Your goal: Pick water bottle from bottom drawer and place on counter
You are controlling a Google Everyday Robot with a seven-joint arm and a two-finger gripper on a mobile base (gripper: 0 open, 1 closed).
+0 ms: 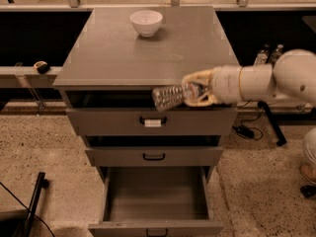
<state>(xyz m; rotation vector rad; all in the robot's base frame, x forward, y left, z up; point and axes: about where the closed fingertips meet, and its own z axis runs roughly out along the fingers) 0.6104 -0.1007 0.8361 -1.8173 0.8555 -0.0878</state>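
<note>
Speckled flooring surrounds a grey cabinet whose counter (148,58) carries only a white bowl (146,22) near its back edge. Below, we see the bottom drawer (155,228) pulled out and bare inside, while the two drawers above it sit partly pulled out.

Our gripper (190,92) reaches in from the right and is clamped around the water bottle (168,97), which lies roughly level, its free end pointing left. The bottle hangs just in front of the counter's front edge, right of the middle, at about the height of that edge and clear of the upper drawer's front.

We judge the pick finished and the lift to the counter under way. To do this step well, we should raise the bottle until its underside clears the front edge before moving toward the back, otherwise the ribbed body may catch the overhang. The front right part of the counter is a good landing spot, well apart from the bowl. A round bottle laid on its side can roll, so we should lower it to touch before letting go.
</note>
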